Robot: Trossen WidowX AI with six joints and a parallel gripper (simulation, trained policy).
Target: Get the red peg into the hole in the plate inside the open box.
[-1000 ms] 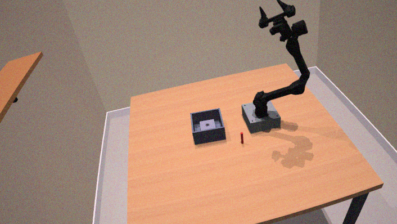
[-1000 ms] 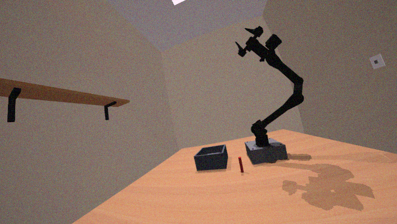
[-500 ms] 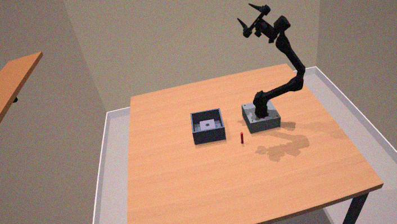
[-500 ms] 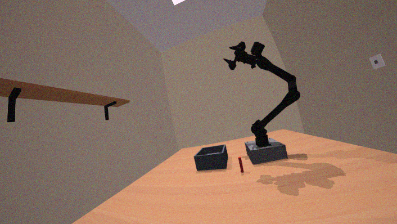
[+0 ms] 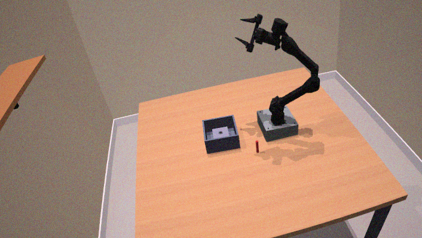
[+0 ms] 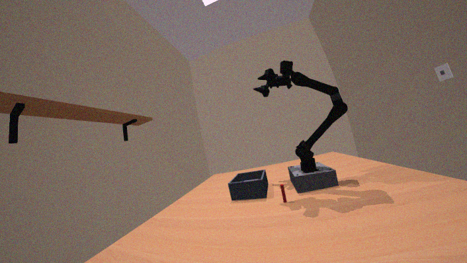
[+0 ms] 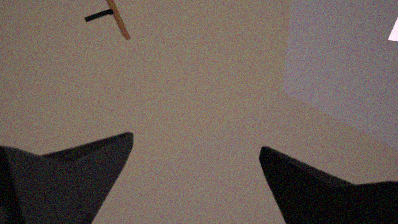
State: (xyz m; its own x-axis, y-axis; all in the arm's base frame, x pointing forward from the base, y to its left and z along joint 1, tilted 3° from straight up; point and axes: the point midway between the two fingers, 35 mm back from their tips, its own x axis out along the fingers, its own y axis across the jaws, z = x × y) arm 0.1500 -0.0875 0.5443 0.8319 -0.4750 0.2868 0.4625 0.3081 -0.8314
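Note:
The red peg (image 5: pixel 257 146) (image 6: pixel 283 193) stands upright on the table, between the box and the arm's base. The open dark box (image 5: pixel 223 145) (image 6: pixel 249 191) stands to its left. The light plate (image 5: pixel 216 133) with a dark hole near its middle lies at the box's bottom in the top view; the box walls hide it in the exterior view. My gripper (image 5: pixel 238 29) (image 6: pixel 256 84) (image 7: pixel 198 146) is open and empty, high above the table, its fingers pointing roughly level to the left. The wrist view shows no peg or box.
The arm's grey base block (image 5: pixel 281 133) (image 6: pixel 314 182) stands on the wooden table (image 5: pixel 191 185) (image 6: pixel 231 231), right of the peg. A wooden shelf (image 5: pixel 18 81) (image 6: pixel 73 113) (image 7: pixel 120 22) is on the wall at the far left, well away from the table.

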